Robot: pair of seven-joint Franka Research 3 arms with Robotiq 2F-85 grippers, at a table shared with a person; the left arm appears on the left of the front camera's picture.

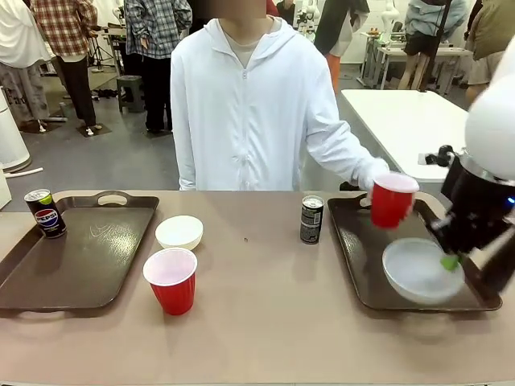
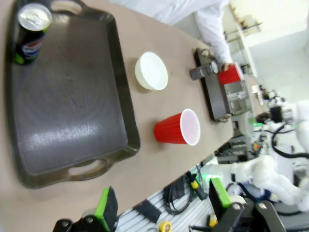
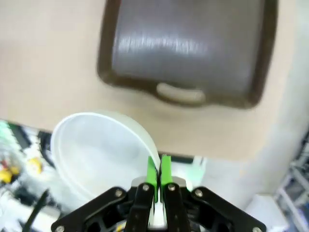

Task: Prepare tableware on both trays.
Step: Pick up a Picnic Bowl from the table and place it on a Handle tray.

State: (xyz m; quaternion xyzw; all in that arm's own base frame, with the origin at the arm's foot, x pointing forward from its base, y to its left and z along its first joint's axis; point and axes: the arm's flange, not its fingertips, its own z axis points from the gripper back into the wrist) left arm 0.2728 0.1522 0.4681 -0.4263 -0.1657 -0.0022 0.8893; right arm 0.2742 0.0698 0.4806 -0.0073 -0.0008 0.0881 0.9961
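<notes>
Tableware hazard: my right gripper (image 1: 451, 261), clenched on the thin rim of the small white round bowl (image 1: 417, 272) over the near end of the dark brown rectangular plastic tray (image 1: 354, 265) on my right, may let it pivot and slip, or strike the red plastic cup (image 1: 392, 201) held nearby in the person's hand (image 1: 372, 177).

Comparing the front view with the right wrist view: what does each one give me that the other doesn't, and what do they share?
Front view: the left tray holding a Pepsi can, a loose bowl and a red cup on the table, a black can, and the person's hand with another red cup over the right tray. Right wrist view: a close look at the green pads pinched on the rim, and the tray's cut-out handle. Shared: the right gripper shut on a white bowl at the right tray.
</notes>
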